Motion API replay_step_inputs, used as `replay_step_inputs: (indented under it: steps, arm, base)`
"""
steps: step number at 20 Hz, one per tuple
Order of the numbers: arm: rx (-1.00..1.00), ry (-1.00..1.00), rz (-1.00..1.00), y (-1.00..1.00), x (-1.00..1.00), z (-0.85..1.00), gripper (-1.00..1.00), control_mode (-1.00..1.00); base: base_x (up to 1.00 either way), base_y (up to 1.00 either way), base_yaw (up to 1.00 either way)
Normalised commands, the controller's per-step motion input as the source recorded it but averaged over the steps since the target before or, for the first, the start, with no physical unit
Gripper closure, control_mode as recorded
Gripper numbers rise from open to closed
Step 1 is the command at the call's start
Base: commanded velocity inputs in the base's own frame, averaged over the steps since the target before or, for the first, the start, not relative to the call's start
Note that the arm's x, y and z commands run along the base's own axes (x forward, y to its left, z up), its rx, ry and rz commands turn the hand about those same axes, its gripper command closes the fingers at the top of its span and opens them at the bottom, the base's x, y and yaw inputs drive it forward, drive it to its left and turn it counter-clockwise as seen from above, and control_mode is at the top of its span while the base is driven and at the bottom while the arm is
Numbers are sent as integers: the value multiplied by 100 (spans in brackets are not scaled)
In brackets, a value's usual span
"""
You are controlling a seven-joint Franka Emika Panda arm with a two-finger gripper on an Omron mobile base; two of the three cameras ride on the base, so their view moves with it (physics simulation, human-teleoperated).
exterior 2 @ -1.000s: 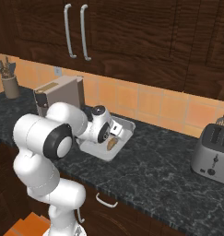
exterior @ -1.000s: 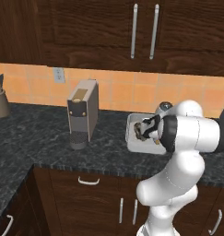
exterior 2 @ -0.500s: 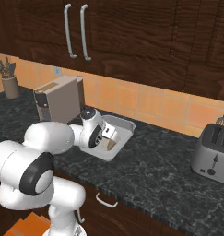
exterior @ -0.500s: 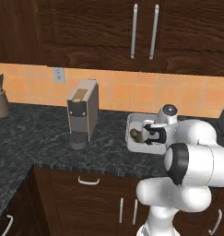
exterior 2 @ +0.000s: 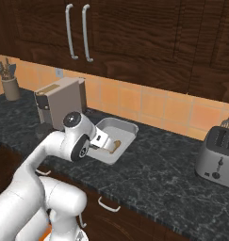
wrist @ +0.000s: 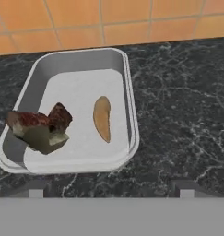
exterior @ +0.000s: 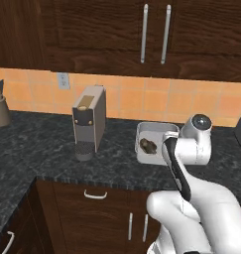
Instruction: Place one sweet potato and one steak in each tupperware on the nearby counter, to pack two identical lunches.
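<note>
One tupperware (wrist: 81, 64) on the dark tabletop (wrist: 178, 106) looks packed: a sweet potato (wrist: 102, 118) lies in it beside a brownish-red chunk (wrist: 39, 126), presumably the steak. The claw (wrist: 111, 193) hangs open and empty above. By my judgement, the second lunch remains.

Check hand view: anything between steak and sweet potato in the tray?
Nothing. Bare tray floor separates the steak from the sweet potato; they lie apart.

The white arm is reaching forward over the surface's front edge, its claw (wrist: 111, 192) hanging with jaws spread wide, gripping nothing.
</note>
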Motion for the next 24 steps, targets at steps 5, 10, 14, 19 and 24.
replay_step_inputs:
  steps: [5, 10, 14, 19, 24]
  arm:
    - [0, 0, 0, 0, -100, 76, -100, -100]
    - [0, 0, 1, 0, -100, 68, -100, -100]
    - [0, 0, 2, 3, -79, 38, -100, -100]
    - [-6, 7, 4, 20, -14, -20, -100, -100]
    - [-2, -21, 0, 3, -74, -13, -100, -100]
  base:
    - [0, 0, 0]
    - [0, 0, 0]
    - [0, 0, 0]
    - [0, 0, 0]
    - [0, 0, 0]
